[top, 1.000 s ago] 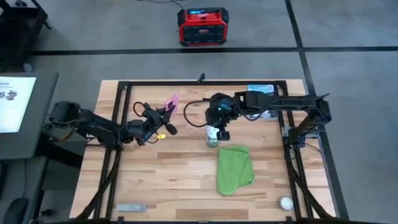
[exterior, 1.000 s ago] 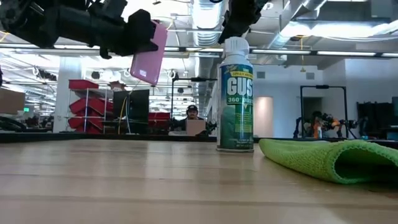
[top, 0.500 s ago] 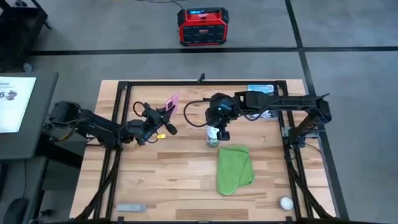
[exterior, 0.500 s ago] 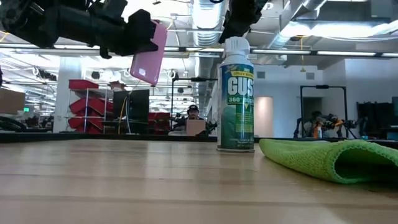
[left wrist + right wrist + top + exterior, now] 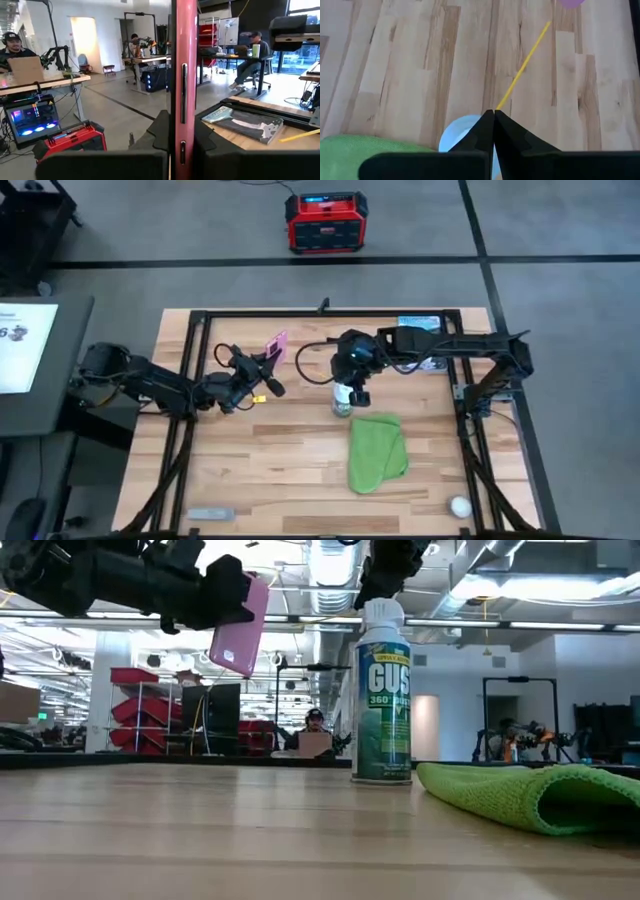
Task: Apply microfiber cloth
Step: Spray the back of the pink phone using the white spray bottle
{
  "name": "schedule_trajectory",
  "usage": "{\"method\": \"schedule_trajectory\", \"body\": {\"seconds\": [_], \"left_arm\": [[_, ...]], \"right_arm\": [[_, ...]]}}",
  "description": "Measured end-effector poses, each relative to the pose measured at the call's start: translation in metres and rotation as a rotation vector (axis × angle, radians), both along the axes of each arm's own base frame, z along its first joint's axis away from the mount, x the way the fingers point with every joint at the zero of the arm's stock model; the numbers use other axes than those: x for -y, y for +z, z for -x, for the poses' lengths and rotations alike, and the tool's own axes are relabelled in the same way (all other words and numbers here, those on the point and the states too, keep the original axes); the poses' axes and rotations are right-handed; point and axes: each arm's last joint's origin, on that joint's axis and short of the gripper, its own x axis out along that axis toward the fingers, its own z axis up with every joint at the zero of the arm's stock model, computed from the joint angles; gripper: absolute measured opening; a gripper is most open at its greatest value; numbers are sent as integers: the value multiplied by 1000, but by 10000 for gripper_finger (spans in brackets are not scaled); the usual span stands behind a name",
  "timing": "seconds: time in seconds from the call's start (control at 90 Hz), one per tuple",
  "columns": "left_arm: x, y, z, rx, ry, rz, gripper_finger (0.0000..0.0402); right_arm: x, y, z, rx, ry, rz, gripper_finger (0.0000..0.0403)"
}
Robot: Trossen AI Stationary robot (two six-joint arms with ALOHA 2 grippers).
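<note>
The green cloth (image 5: pixel 377 451) lies folded on the wooden table (image 5: pixel 270 470), right of centre and toward the front edge, untouched by either arm. Just behind it stands a spray can (image 5: pixel 381 692). The right gripper (image 5: pixel 493 120) hangs over the can's cap, its fingers pressed together with nothing between them. The left gripper (image 5: pixel 262 368), over the table's rear left part, clamps a pink phone (image 5: pixel 239 625) and holds it in the air. A white ball (image 5: pixel 459 506) rests near the front right corner. Beyond the table lies an open workshop with desks, seated people and red bins (image 5: pixel 148 700); a red box (image 5: pixel 326 222) sits on the grey floor behind.
</note>
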Motion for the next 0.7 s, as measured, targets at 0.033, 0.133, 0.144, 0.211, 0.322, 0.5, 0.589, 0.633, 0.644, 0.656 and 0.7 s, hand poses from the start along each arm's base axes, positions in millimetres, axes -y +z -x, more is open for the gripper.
{"method": "schedule_trajectory", "body": {"seconds": [0.033, 0.133, 0.144, 0.211, 0.322, 0.5, 0.589, 0.633, 0.644, 0.656, 0.7], "left_arm": [[0, 0, 0, 0, 0, 0, 0], [0, 0, 0, 0, 0, 0, 0], [0, 0, 0, 0, 0, 0, 0], [0, 0, 0, 0, 1, 0, 0], [0, 0, 0, -3, -1, 0, 0], [3, -1, 0, -3, -14, 8, 0], [5, -4, -1, -5, -24, 30, 0], [6, -7, -3, -12, -29, 39, 0], [6, -8, -3, -16, -30, 40, 0], [6, -9, -3, -18, -31, 42, 0], [8, -13, -5, -20, -36, 52, 0]], "right_arm": [[0, 0, 0, -1, -2, -1, 0], [0, -7, -5, -19, -3, -4, 0], [0, -8, -5, -22, -3, -5, 0], [0, -13, -8, -45, -2, -9, 0], [-1, -20, -15, -49, 14, -1, 0], [-2, -17, -14, -26, 17, 3, 0], [-2, -15, -13, -18, 18, 4, 0], [-2, -15, -13, -19, 18, 3, 0], [-2, -15, -13, -19, 18, 3, 0], [-2, -15, -13, -19, 18, 3, 0], [-2, -15, -13, -19, 19, 5, 0]]}}
